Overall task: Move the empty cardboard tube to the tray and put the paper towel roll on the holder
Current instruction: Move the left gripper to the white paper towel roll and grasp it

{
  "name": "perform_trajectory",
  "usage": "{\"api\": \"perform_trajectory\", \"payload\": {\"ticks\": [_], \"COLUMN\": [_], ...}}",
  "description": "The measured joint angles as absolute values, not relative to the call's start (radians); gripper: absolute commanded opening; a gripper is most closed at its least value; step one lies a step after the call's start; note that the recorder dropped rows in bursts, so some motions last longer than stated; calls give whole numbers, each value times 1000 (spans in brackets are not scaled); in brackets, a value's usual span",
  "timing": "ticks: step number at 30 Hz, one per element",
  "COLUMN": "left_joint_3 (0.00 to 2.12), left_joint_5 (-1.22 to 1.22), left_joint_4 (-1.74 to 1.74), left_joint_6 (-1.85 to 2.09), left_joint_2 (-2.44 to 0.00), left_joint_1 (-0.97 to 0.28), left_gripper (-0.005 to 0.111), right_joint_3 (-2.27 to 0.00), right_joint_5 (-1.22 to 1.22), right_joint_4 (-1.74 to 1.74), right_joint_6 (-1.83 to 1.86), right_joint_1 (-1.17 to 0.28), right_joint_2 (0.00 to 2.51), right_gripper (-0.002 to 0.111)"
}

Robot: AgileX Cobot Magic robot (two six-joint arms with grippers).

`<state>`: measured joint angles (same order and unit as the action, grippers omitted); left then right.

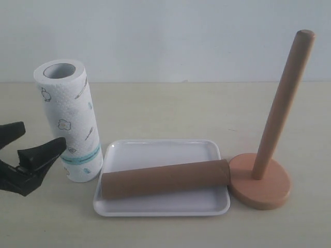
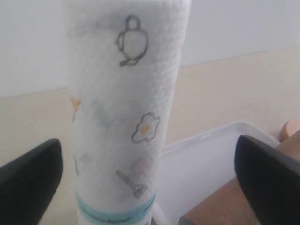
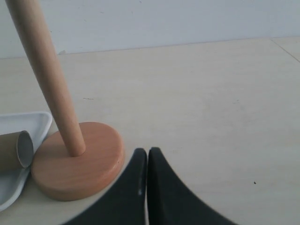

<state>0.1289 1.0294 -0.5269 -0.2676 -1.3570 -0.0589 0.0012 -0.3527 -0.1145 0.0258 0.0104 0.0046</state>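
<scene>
Left gripper (image 1: 44,135) wide open, empty, just beside roll (image 1: 70,119) at its 8 o'clock. Roll upright on worktop (image 1: 165,108), 9 o'clock of tray (image 1: 155,150). Tube (image 1: 165,178) lies in tray, so that step looks done. Holder (image 1: 261,181) at tray's 3 o'clock, pole bare. Right gripper (image 3: 147,159) closed, empty, near base. Next: straddle roll, clamp, lift clear of pole top.

Beige table (image 1: 165,106): paper towel roll (image 1: 70,124), tray (image 1: 165,152), holder (image 1: 264,188).

Left pincer (image 1: 44,135) and right pincer (image 3: 147,152) are matte black, smooth, tapering to rounded tips
</scene>
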Motion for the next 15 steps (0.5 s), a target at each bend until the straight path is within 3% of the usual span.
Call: {"api": "perform_trajectory", "payload": {"ticks": [15], "left_joint_3": [204], "left_joint_5": [1127], "left_joint_4": [-549], "left_joint_6": [-268], "left_joint_2": [-1387], "left_joint_1": [-59], "left_gripper": [110], "right_joint_3": [1], "right_joint_5": [-333], "right_joint_4": [-118], "right_joint_6": [26], "right_joint_1": [10], "right_joint_2": [5], "right_gripper": [0]}}
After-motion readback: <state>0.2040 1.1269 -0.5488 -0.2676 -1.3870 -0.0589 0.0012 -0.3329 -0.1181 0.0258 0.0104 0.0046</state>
